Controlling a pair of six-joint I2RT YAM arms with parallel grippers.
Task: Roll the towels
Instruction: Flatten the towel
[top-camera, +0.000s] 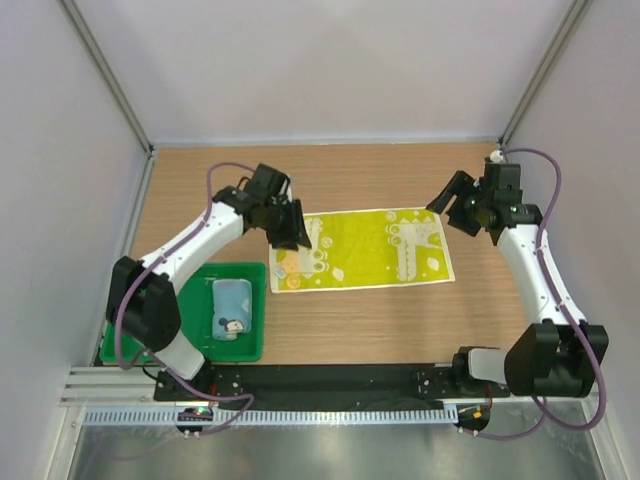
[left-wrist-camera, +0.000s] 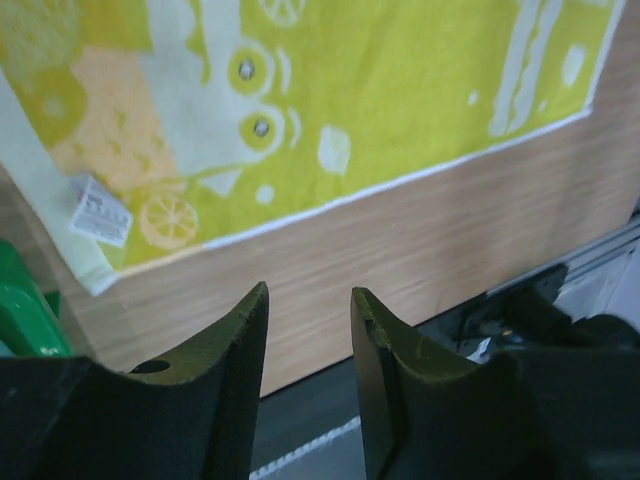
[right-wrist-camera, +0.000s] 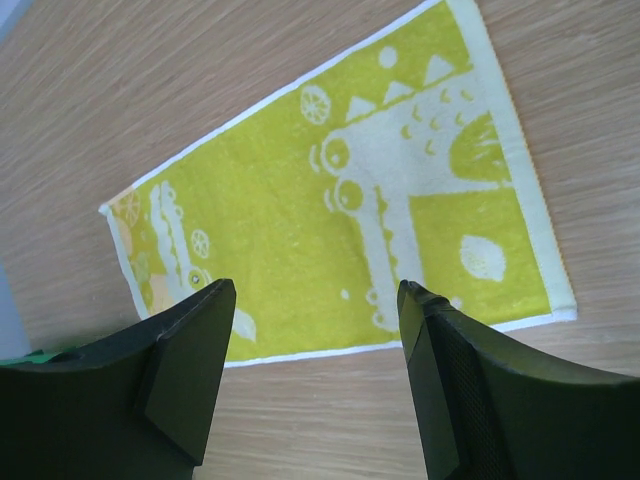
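Note:
A yellow-green towel (top-camera: 360, 248) with pale cream and orange print lies spread flat on the wooden table; it also fills the left wrist view (left-wrist-camera: 350, 100) and the right wrist view (right-wrist-camera: 350, 200). My left gripper (top-camera: 295, 238) hovers over its left end, open, with nothing between the fingers (left-wrist-camera: 310, 292). My right gripper (top-camera: 452, 210) hangs above and just beyond the towel's right end, open wide and holding nothing (right-wrist-camera: 318, 285). A light blue towel (top-camera: 232, 305) lies rolled up inside the green tray.
The green tray (top-camera: 190, 290) sits at the near left beside the left arm's base, and its corner shows in the left wrist view (left-wrist-camera: 20, 310). White walls enclose the table on three sides. A black rail (top-camera: 330, 380) runs along the near edge.

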